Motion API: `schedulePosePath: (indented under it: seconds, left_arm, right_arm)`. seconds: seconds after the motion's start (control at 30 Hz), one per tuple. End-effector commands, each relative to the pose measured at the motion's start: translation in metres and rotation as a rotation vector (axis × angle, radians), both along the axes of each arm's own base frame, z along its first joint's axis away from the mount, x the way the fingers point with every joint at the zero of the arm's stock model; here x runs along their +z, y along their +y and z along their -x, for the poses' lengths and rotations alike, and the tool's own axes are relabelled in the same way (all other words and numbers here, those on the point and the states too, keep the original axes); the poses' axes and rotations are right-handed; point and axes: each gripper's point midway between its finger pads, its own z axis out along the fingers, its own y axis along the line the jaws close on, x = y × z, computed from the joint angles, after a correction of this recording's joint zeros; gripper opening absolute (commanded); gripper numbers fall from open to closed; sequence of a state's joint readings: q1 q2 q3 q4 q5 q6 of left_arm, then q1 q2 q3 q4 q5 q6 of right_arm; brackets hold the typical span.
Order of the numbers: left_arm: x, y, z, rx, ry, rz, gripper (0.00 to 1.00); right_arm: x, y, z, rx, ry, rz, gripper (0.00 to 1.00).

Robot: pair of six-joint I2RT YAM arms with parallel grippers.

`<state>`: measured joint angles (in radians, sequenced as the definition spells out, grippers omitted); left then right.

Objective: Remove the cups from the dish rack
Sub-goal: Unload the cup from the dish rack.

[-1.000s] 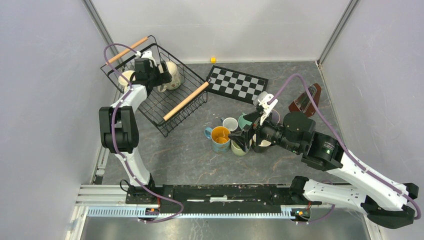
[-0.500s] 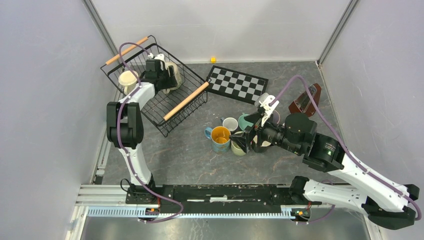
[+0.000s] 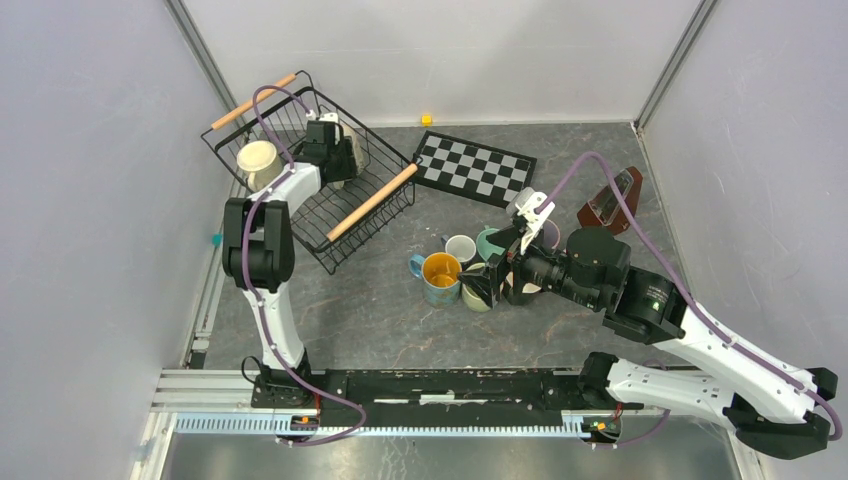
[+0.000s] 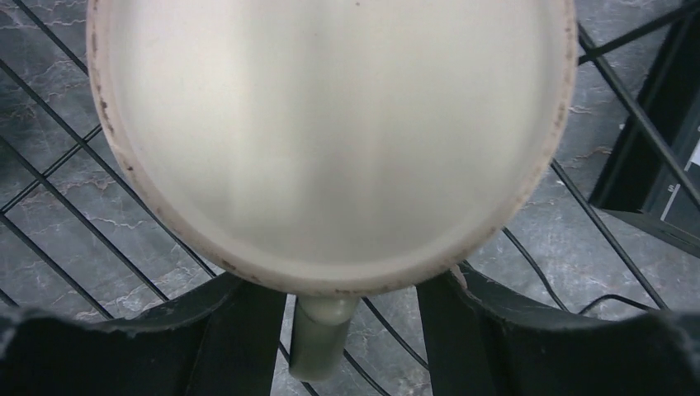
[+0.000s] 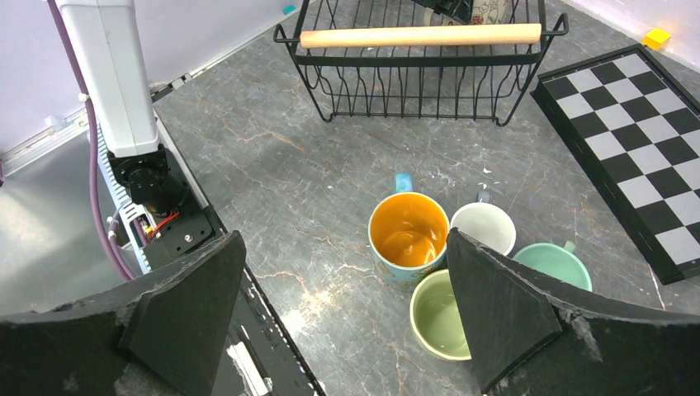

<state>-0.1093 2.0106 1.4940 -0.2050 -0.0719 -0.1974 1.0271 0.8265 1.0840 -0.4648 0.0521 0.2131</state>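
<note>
The black wire dish rack (image 3: 380, 195) stands at the back left and holds two cups. A cream mug (image 3: 258, 160) sits at its left end. My left gripper (image 3: 333, 150) is low inside the rack, open, over a second cream mug (image 4: 330, 132). That mug's handle (image 4: 322, 334) lies between the two fingers with a gap on each side. Several cups stand on the table: blue with yellow inside (image 3: 440, 275), white (image 3: 460, 247), teal (image 3: 488, 243) and light green (image 5: 442, 324). My right gripper (image 3: 492, 282) hovers wide open and empty beside them.
A checkered board (image 3: 475, 167) lies right of the rack, with a small yellow cube (image 3: 426, 120) behind it. A brown metronome (image 3: 610, 197) stands at the right. The rack's near wooden handle (image 5: 421, 36) shows in the right wrist view.
My left gripper has moved down inside the rack, over the right mug. The right arm has hardly moved.
</note>
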Motion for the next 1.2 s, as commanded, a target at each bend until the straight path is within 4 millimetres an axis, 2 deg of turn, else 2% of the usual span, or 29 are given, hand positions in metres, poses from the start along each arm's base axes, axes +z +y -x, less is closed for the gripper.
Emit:
schedulePosePath:
  seconds: [0.0,0.33,0.4,0.43,0.53,0.57,0.6,0.77,0.93,1.17]
  left_arm:
    - [0.010,0.004,-0.012,0.081,-0.025,0.012,0.63]
    - [0.001,0.007,-0.018,0.112,-0.006,0.006,0.54]
    - [0.001,0.007,-0.019,0.112,-0.007,0.006,0.48]
    - [0.002,0.007,-0.019,0.113,-0.007,0.005,0.41]
    - [0.009,0.007,-0.020,0.109,-0.017,0.001,0.16]
    - [0.015,0.007,-0.021,0.110,-0.030,-0.003,0.06]
    - [0.022,0.008,-0.021,0.110,-0.041,-0.008,0.03]
    - [0.069,0.010,-0.024,0.106,-0.126,-0.024,0.02]
    - [0.126,0.011,-0.021,0.099,-0.224,-0.026,0.02]
    - [0.178,0.017,-0.006,0.125,-0.301,-0.027,0.02]
  right_arm:
    - [0.009,0.002,-0.001,0.002,-0.017,-0.031,0.98]
    - [0.007,0.002,-0.003,-0.005,-0.016,-0.020,0.98]
    - [0.007,0.002,-0.003,-0.006,-0.015,-0.018,0.98]
    - [0.006,0.003,-0.003,-0.006,-0.014,-0.016,0.98]
    - [0.005,0.004,-0.004,-0.005,-0.013,-0.015,0.98]
    - [0.005,0.004,-0.004,-0.006,-0.013,-0.014,0.98]
    - [0.006,0.004,-0.005,-0.008,-0.014,-0.016,0.98]
    - [0.003,0.007,-0.009,-0.025,-0.012,-0.017,0.98]
    - [-0.002,0.017,-0.016,-0.033,0.008,-0.018,0.98]
    - [0.011,0.038,-0.019,0.011,0.011,-0.070,0.98]
